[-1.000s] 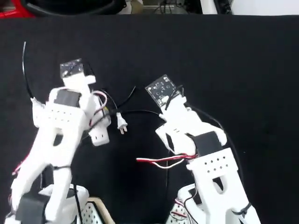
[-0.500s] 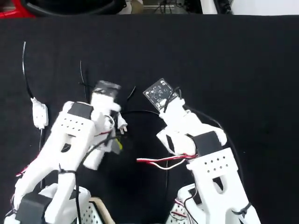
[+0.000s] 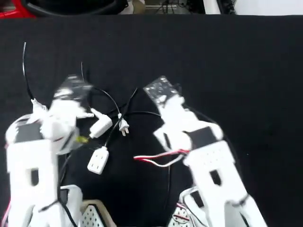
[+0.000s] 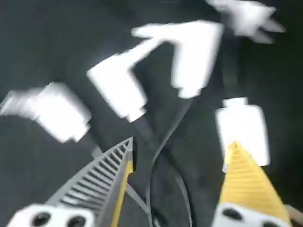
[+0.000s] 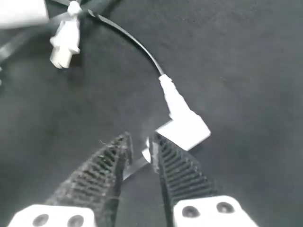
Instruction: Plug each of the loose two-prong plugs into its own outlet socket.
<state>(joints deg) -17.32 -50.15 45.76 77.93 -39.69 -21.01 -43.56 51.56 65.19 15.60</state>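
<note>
Left gripper (image 4: 182, 142) was spread wide, its yellow-edged fingers (image 4: 244, 175) set to either side of a black cable (image 4: 163, 142) that ran up between them. The left arm (image 3: 33, 151) was folded low at the near left of the black table (image 3: 246, 61), its wrist turned toward the tangle of cords at the centre. A white socket block (image 4: 244, 127) lay just beside one fingertip, outside the jaws. Farther out lay blurred white plug bodies (image 4: 118, 90), and beyond them a loose two-prong plug (image 4: 246, 16). Right gripper (image 5: 140, 142) hung close over the table on the right arm (image 3: 208, 156), which leaned forward toward the centre. An angled plug (image 5: 184, 127) lay just beside its tip with a cord end pointing in; whether it gripped that could not be told.
</note>
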